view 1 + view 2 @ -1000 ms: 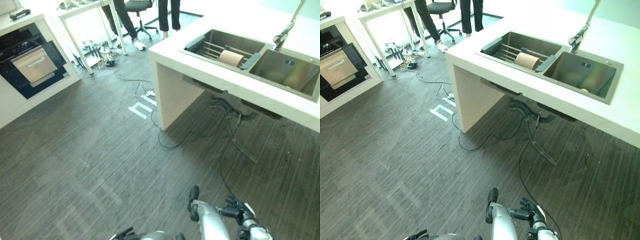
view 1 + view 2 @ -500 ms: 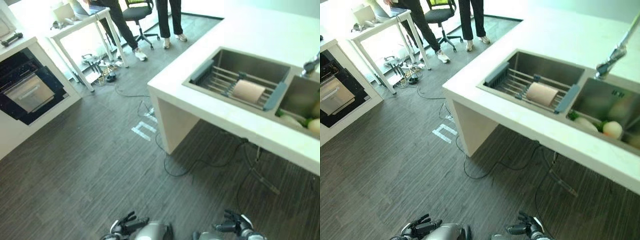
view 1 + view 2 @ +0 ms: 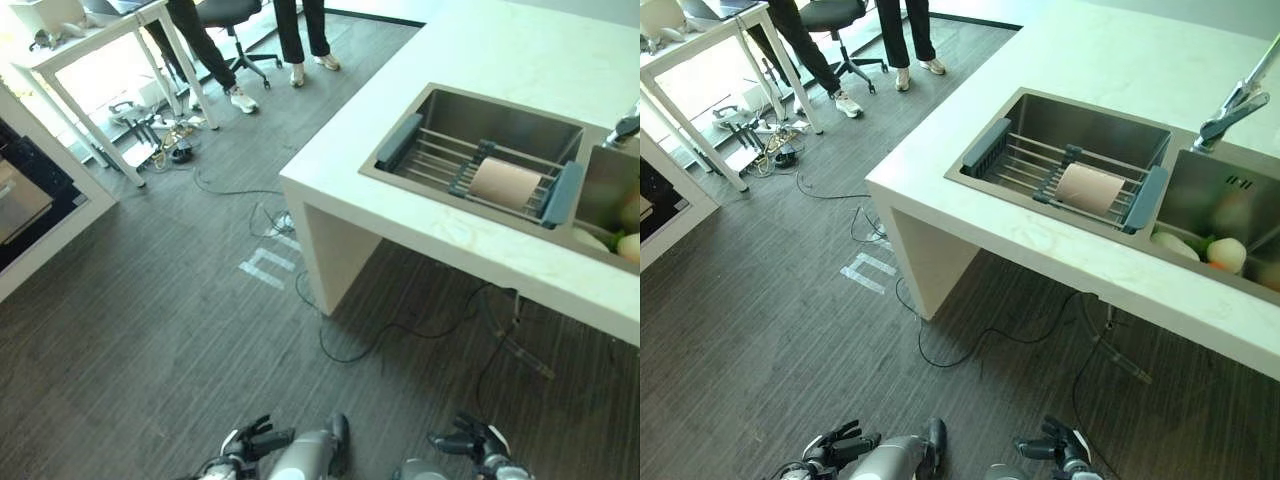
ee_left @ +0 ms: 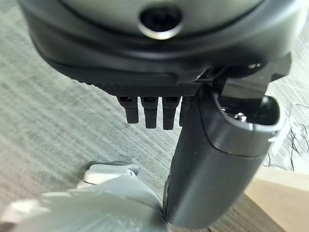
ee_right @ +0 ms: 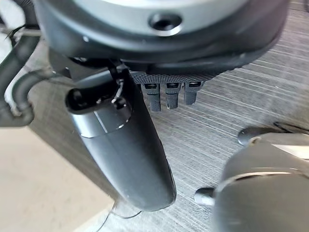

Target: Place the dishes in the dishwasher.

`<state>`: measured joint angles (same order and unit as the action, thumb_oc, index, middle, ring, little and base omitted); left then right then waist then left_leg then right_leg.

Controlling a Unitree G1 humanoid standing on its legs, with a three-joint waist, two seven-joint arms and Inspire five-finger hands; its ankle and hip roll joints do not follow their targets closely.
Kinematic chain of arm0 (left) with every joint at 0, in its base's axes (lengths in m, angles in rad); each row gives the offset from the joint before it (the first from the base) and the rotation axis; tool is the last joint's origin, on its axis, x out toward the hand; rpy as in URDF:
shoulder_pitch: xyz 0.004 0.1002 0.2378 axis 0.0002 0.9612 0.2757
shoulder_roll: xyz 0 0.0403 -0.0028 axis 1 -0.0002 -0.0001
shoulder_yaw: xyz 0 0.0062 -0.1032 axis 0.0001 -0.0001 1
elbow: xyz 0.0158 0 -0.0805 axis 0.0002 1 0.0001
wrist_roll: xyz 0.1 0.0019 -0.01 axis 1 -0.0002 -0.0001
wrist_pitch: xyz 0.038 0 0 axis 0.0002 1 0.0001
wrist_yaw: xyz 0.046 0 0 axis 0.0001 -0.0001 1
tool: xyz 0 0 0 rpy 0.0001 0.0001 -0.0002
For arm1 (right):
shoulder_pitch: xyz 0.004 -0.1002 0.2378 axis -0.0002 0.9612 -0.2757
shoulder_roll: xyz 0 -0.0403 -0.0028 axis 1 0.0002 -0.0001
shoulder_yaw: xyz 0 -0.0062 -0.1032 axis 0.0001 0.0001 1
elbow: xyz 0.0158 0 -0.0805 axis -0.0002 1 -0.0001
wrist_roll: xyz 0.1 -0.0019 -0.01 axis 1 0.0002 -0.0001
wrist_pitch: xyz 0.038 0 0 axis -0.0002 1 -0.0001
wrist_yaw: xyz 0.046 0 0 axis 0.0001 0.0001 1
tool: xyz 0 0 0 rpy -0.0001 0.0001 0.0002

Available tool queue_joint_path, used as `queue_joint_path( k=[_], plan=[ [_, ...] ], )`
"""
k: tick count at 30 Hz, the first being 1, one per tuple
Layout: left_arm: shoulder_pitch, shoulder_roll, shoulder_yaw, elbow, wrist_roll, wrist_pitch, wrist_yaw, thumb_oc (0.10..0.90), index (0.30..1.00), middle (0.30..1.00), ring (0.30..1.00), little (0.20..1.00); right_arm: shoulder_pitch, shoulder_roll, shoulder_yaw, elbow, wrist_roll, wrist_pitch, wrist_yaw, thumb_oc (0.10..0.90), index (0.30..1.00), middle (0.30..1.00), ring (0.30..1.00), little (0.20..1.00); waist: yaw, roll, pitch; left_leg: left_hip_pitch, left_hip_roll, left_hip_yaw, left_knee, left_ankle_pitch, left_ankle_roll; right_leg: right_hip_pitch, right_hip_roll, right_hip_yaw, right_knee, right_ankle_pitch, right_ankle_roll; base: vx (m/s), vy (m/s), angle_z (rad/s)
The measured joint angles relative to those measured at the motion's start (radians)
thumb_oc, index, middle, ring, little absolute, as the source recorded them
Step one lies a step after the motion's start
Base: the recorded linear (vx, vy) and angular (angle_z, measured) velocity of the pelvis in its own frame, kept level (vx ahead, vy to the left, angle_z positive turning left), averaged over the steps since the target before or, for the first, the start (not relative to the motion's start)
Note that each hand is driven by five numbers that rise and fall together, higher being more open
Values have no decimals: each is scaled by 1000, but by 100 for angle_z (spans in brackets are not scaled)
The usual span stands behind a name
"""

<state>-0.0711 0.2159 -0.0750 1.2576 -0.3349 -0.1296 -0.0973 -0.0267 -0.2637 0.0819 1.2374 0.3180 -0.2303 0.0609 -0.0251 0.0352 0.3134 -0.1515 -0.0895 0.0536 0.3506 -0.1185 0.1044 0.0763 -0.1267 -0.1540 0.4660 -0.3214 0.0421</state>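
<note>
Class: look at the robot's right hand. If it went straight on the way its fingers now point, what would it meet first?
Most likely the floor. The right hand hangs low, fingers relaxed, holding nothing, and the wrist view shows striped flooring just past them. Depth is unclear, but nothing else seems to lie in that line.

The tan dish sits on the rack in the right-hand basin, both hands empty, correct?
Not quite. The tan dish lies on the rack, but in the left basin; the right eye view shows it. Both hands, left hand and right hand, are empty.

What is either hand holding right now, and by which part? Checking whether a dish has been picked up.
Nothing. The left hand and right hand hang open and empty above the floor.
</note>
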Motion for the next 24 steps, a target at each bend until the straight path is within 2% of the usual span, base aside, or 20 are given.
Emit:
queue_joint_path(
  k=[1,2,3,5,7,8,9,10,12,14,16,18,19,21,22,23,24],
  plan=[
    [3,4,-5,14,6,0,0,800,900,900,900,900,-5,5,-22,13,11,-5,0,800,900,900,900,900,-5,-2,1,21,6,24,-10,-6,14,-70,-24,-6,152,19,9,88,41,-62],
    [1,10,-6,21,6,0,1,800,900,900,900,900,-3,5,-30,10,18,-18,2,800,900,900,900,900,-5,-10,0,35,3,37,-14,-16,26,-109,-39,-15,230,16,13,80,-21,-51],
    [2,14,-12,22,5,0,1,800,900,900,900,900,-2,1,-30,10,17,-29,2,800,900,900,900,900,-7,-11,0,45,7,52,-15,-16,23,-139,-47,-28,255,14,16,103,-94,-36],
    [7,14,-19,24,3,0,2,800,900,900,900,900,-28,-4,-28,10,16,-31,5,800,900,900,900,900,3,-5,1,52,14,79,-40,-17,18,-177,-51,-93,167,15,15,73,-145,-37],
    [16,12,-13,29,-5,1,5,800,900,900,900,900,-35,-4,-22,10,10,-31,17,800,900,900,900,900,9,-1,-1,59,24,102,-58,-10,22,-170,-50,-112,-14,22,10,70,-283,-34],
    [21,12,-9,30,-5,1,6,800,900,900,900,900,-38,-3,-22,11,5,-31,20,800,900,900,900,900,10,3,1,60,34,108,-58,-13,20,-173,-49,-111,-50,43,9,135,-361,-43],
    [35,12,2,30,-5,1,6,800,900,900,900,900,-38,0,-18,15,-1,-31,23,800,900,900,900,900,5,4,1,65,39,113,-58,-28,-11,-175,-63,-112,-77,68,30,127,-358,-55],
    [51,12,4,40,-5,0,9,800,900,900,900,900,-41,2,-18,21,-2,-27,27,800,900,900,900,900,5,4,0,76,49,141,-58,-32,1,-179,-69,-96,-102,98,46,167,-457,-65],
    [64,14,10,52,-7,0,20,800,900,900,900,900,-39,10,-19,23,0,-28,27,800,900,900,900,900,-1,-6,-4,87,58,155,-57,-48,-13,-195,-82,-83,-99,123,48,195,-543,-39],
    [85,18,10,33,-19,0,36,800,900,900,900,900,-40,23,-18,24,0,-21,27,800,900,900,900,900,4,-25,-14,100,73,172,-55,-57,-29,-205,-48,-48,-74,117,20,176,-390,-18],
    [92,18,20,29,-53,8,54,800,900,900,900,900,-38,24,-17,24,-2,-11,29,800,900,900,900,900,2,-30,-23,107,91,162,-56,-60,-49,-204,-18,-32,-75,122,8,230,-402,-4],
    [113,14,20,30,-58,22,76,800,900,900,900,900,-31,31,-7,30,-2,14,13,800,900,900,900,900,3,-41,-39,144,116,160,-76,-52,-84,-186,18,-20,-68,123,-28,147,-335,-10],
    [121,6,19,30,-73,19,86,800,900,900,900,900,-25,30,-8,35,-2,19,3,800,900,900,900,900,6,-37,-50,152,135,152,-72,-44,-98,-174,35,-21,-80,114,-45,80,-239,-13],
    [112,14,20,29,-93,17,91,800,900,900,900,900,-22,24,-9,50,-3,20,-4,800,900,900,900,900,24,-51,-49,80,143,78,65,-18,-117,-169,48,-26,-70,99,-79,127,-89,-1],
    [103,13,19,14,-93,18,90,800,900,900,900,900,-22,13,-8,60,-4,23,-12,800,900,900,900,900,33,-56,-46,18,131,22,135,-23,-109,-158,52,-27,-81,103,-89,156,41,-5],
    [114,2,18,-8,-92,18,88,800,900,900,900,900,-20,-3,-9,65,-4,33,-19,800,900,900,900,900,41,-60,-44,21,89,-41,43,-34,-110,-143,56,-27,-100,107,-92,100,75,-14],
    [115,-7,8,-10,-92,19,86,800,900,900,900,900,-22,-20,-9,71,-4,40,-20,800,900,900,900,900,33,-54,-44,26,63,-70,-64,-28,-104,-125,66,-26,-112,107,-92,137,136,-8]
  ],
)
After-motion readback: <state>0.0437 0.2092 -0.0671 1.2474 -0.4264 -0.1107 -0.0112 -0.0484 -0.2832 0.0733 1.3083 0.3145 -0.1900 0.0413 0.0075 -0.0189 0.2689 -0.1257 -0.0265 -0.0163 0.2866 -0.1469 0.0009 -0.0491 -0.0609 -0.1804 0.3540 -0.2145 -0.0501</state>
